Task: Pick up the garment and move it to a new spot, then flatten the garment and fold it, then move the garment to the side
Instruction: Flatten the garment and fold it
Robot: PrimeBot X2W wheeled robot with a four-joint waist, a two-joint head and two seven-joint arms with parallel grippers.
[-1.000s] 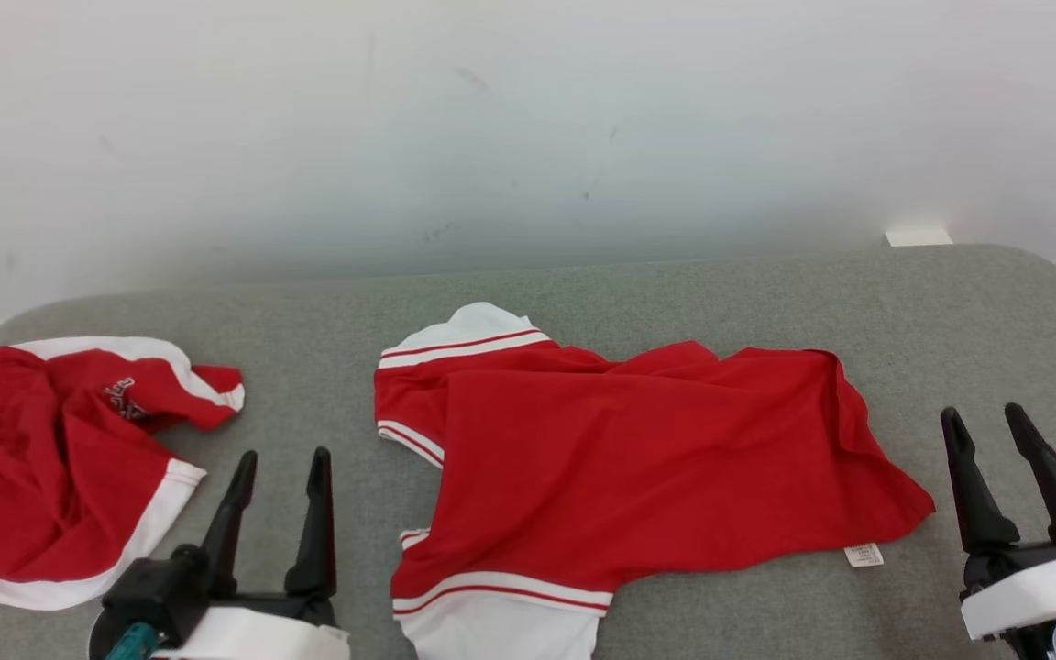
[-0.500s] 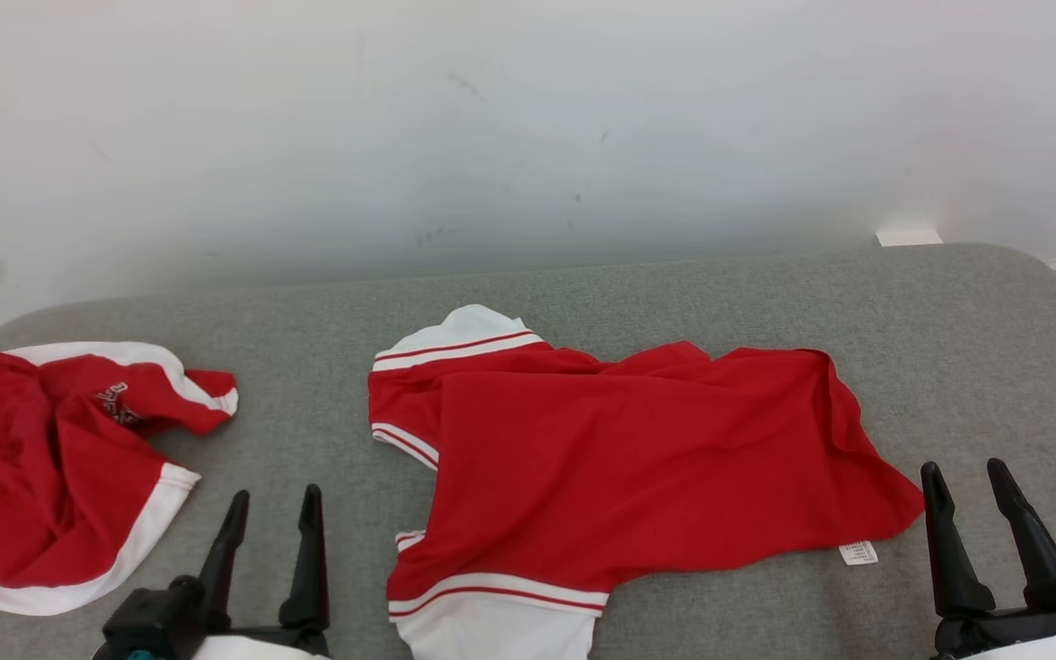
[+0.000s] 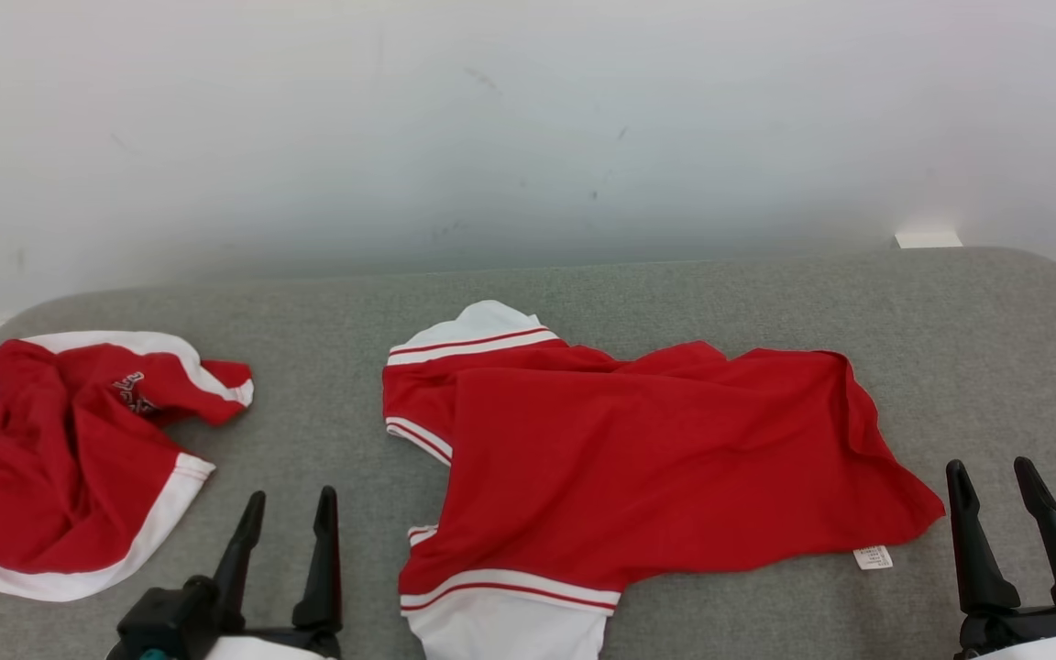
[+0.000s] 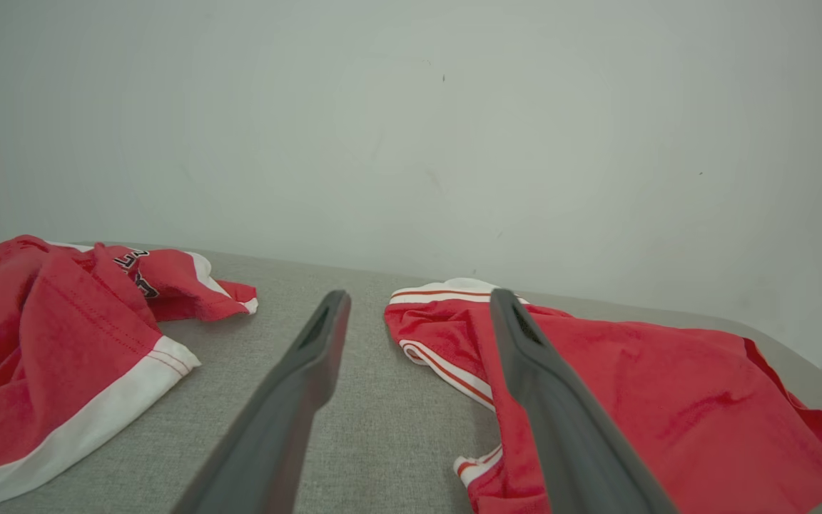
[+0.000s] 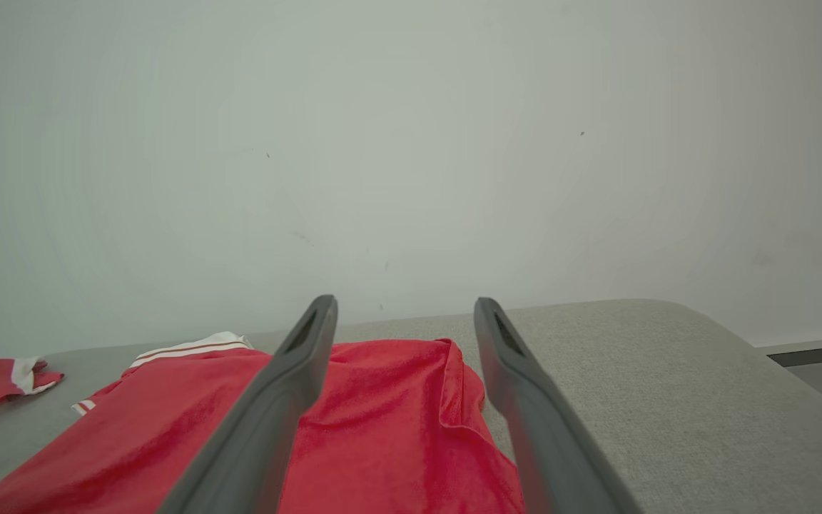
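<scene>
- Since a second ago, the left gripper [image 3: 293,495] and right gripper [image 3: 989,466] have drawn back toward the near edge, while the shirt [image 3: 656,467] has stayed put.
- The shirt is red with white striped trim and lies spread but wrinkled mid-table [image 3: 675,293], a white label [image 3: 874,557] at its right hem.
- Both grippers have their fingers spread wide and hold nothing, one off each side of the shirt.
- Another crumpled red-and-white garment [image 3: 60,458] lies at the table's left end, well apart.
</scene>
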